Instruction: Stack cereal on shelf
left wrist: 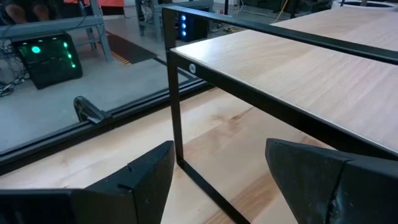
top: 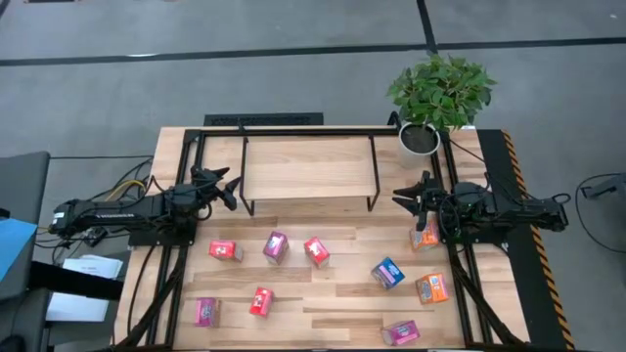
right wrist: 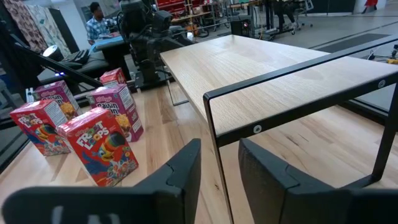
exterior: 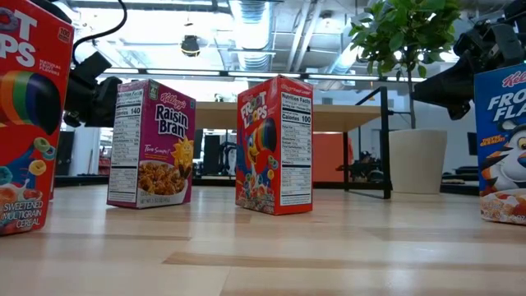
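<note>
High view: a light wooden table (top: pixel 342 293) on a grey floor carries a shelf (top: pixel 308 166) of black tubing with a pale board, set at the far middle. A potted plant (top: pixel 438 98) stands at the far right corner, just beside the shelf. No box rests on the shelf. Nine cereal boxes lie scattered on the near half of the table: a red box (top: pixel 225 250), a pink box (top: pixel 276 246) and a second red box (top: pixel 316 251) in a loose row below the shelf; a pink box (top: pixel 205 311) and a red box (top: pixel 261 301) nearer the front left; a blue box (top: pixel 387 273), two orange boxes (top: pixel 431 287) (top: pixel 424 237) and a pink box (top: pixel 400 333) on the right.

Left gripper (top: pixel 230 189) hovers at the shelf's left end, fingers (left wrist: pixel 134 183) spread wide and empty, the shelf's corner post between them in the wrist view. Right gripper (top: pixel 406 196) hovers at the shelf's right end, fingers (right wrist: pixel 180 168) moderately apart and empty, with an orange box just beneath the arm.

Low view: a Raisin Bran box (exterior: pixel 150 143) and a Froot Loops box (exterior: pixel 274 145) stand upright on the planks; the room behind shows ceiling ducts and lights. Right wrist view: a person (right wrist: pixel 96 22) sits at the back of a workshop with benches and equipment.
</note>
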`<state>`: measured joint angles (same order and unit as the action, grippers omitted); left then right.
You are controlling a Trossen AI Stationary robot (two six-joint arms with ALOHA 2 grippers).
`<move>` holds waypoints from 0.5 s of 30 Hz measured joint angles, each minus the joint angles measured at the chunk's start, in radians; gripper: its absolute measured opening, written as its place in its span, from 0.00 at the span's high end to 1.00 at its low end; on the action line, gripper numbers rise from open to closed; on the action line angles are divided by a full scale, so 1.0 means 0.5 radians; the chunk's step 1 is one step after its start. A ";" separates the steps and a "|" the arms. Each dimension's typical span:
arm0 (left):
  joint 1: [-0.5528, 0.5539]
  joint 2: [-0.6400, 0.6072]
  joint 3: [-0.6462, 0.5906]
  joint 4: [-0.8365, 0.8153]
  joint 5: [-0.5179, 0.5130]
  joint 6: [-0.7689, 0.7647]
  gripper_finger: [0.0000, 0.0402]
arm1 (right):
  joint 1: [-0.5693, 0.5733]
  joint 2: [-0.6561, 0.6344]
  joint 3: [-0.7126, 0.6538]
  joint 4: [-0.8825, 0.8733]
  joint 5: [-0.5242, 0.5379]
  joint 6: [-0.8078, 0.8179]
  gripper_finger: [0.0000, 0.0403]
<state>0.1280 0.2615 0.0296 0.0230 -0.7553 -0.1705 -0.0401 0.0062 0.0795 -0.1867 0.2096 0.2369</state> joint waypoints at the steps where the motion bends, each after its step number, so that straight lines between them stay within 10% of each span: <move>1: 0.000 0.001 0.000 0.003 0.024 -0.001 0.39 | 0.000 0.000 0.000 0.000 -0.001 0.000 0.67; 15: 0.000 0.001 0.000 0.017 0.192 -0.272 0.39 | -0.003 0.000 0.000 0.001 0.003 -0.275 0.64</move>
<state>0.1279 0.2619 0.0296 0.0315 -0.6595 -0.3063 -0.0418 0.0063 0.0795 -0.1864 0.2111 0.0994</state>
